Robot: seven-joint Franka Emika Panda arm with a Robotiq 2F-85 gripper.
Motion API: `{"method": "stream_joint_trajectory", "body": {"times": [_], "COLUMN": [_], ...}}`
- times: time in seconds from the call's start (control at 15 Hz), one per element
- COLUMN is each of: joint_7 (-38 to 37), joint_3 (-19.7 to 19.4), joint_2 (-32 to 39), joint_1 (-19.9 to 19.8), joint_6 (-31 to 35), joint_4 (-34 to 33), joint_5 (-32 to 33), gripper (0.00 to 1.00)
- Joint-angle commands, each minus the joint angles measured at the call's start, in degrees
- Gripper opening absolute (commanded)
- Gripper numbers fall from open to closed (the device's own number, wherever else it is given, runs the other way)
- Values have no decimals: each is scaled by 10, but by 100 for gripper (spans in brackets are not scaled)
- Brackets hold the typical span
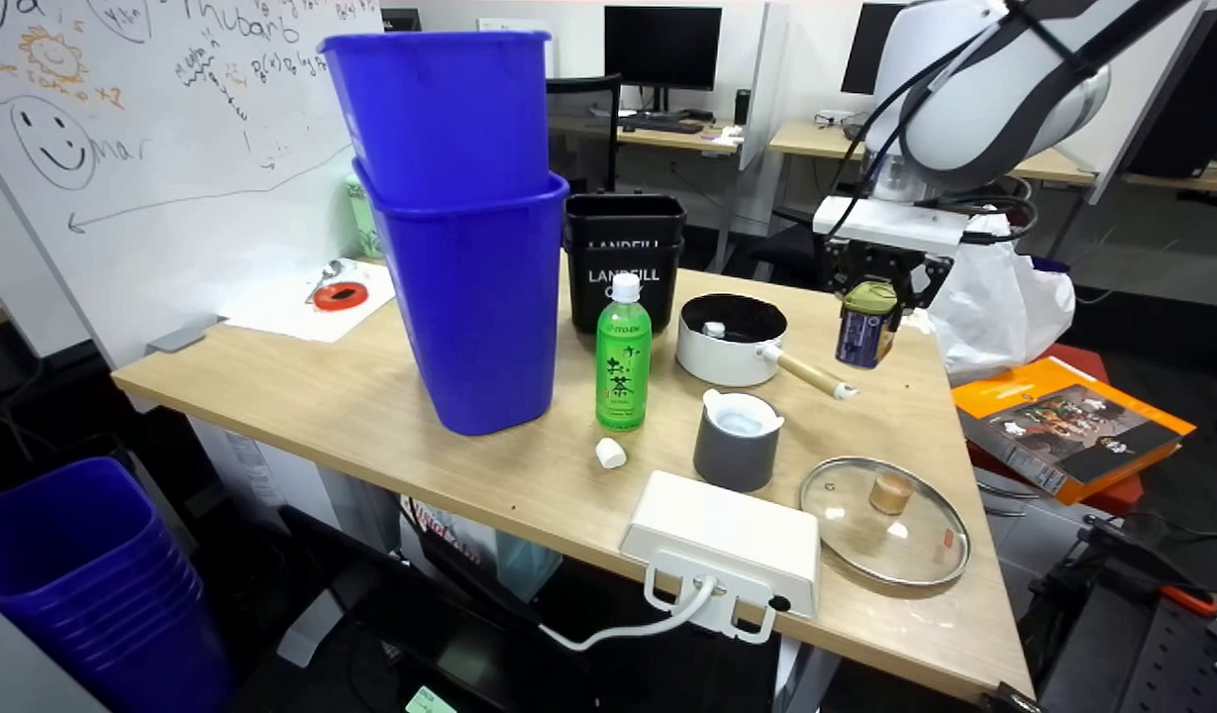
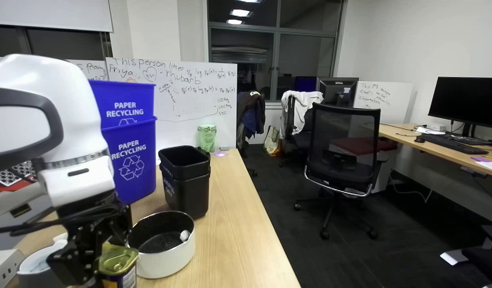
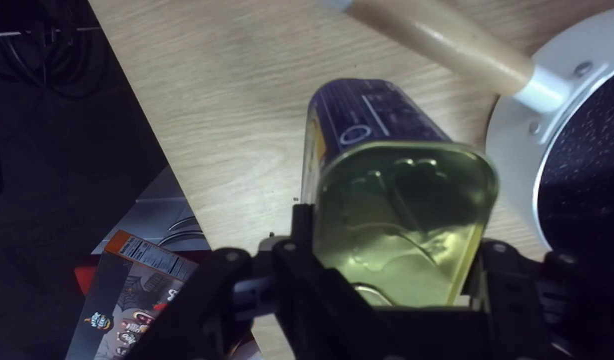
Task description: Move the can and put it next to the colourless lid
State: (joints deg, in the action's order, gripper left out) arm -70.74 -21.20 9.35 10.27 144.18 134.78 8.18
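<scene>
On bench (image 1: 301, 386): white saucepan (image 1: 722, 363) with wooden handle (image 1: 806, 371). Flat, well apart from saucepan: clear glass pot lid (image 1: 877, 527). Above bench, just beside saucepan's handle: end effector (image 3: 394, 242), pinching ring-pull tin can (image 1: 865, 329), navy-labelled, by sides.

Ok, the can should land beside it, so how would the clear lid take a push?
Probably the clear lid would slide rather than roll, since it lies flat on the table. Its clear, glassy look suggests something stiff, perhaps breakable. Its raised knob should help lifting.

The can (image 3: 399, 210) is glossy metal on top, the lid (image 1: 883, 530) shiny glass, the table (image 1: 311, 381) grained wood.
</scene>
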Motion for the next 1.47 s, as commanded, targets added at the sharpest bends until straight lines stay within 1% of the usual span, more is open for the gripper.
{"method": "stream_joint_trajectory", "body": {"times": [0.0,0.13,0.33,0.47,0.6,0.73,0.87,1.0,1.2,1.27,1.33,1.4], "joint_7": [77,123,157,154,127,97,72,55,43,56,62,67], "joint_3": [62,81,99,108,112,104,86,63,53,58,61,66], "joint_2": [-72,-97,-115,-105,-81,-53,-29,-11,4,4,4,3], "joint_1": [-60,-80,-105,-117,-126,-130,-123,-110,-113,-117,-120,-123], "joint_6": [23,28,62,101,151,196,227,252,273,273,273,272], "joint_4": [68,106,163,195,217,226,220,211,199,199,200,200], "joint_5": [-4,2,10,38,87,150,198,221,236,225,216,208], "gripper": [36,36,36,36,36,36,36,36,36,85,87,93]}}
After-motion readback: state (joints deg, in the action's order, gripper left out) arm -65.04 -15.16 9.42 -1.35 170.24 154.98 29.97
